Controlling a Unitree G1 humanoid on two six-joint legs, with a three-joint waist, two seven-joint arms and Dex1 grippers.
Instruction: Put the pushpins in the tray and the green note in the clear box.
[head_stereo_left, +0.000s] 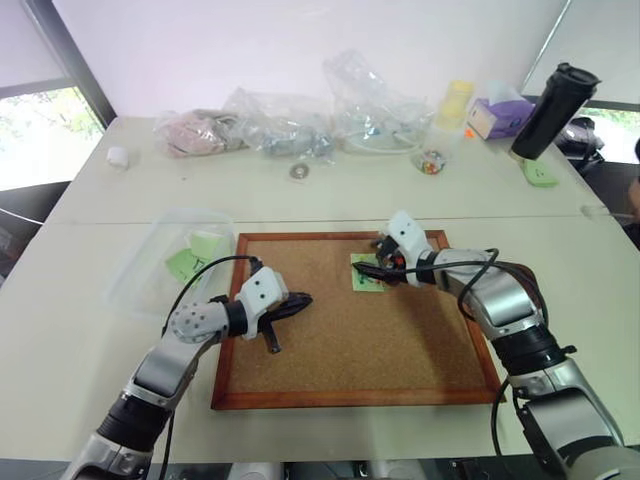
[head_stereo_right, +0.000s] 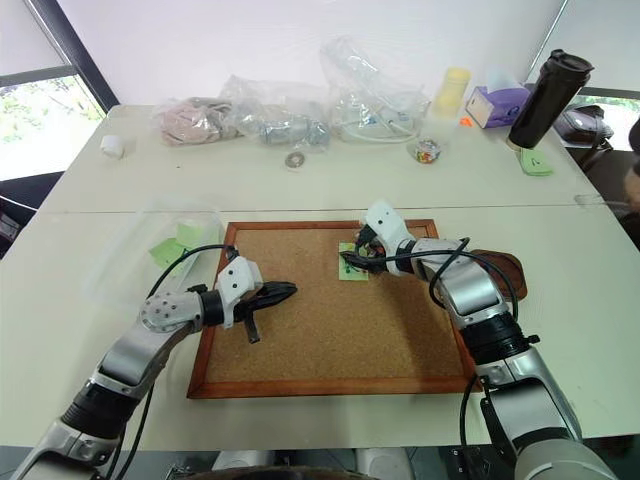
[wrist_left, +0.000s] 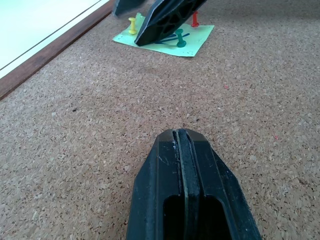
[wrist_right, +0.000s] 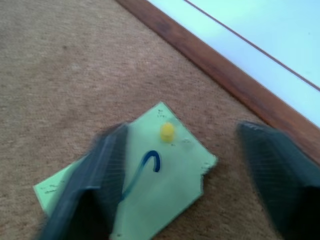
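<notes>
The green note (head_stereo_left: 366, 273) lies pinned on the corkboard (head_stereo_left: 340, 350) near its far edge, with a blue pen stroke on it. A yellow pushpin (wrist_left: 132, 25), a green pushpin (wrist_left: 180, 39) and a red pushpin (wrist_left: 194, 19) stand in it. My right gripper (wrist_right: 182, 132) hangs just over the note, open, its fingers either side of the yellow pin. My left gripper (head_stereo_left: 300, 300) is shut and empty, low over the board's left part. The clear box (head_stereo_left: 170, 260) sits left of the board with green slips inside. The brown tray (head_stereo_right: 505, 272) is at the board's right, partly behind my right arm.
Soft clear bags (head_stereo_left: 290, 125) line the table's far side. A black tumbler (head_stereo_left: 550, 110), a purple tissue box (head_stereo_left: 500, 115), a yellow cup (head_stereo_left: 455, 100) and a small jar of coloured bits (head_stereo_left: 431, 161) stand back right. A tape roll (head_stereo_left: 299, 171) lies mid-table.
</notes>
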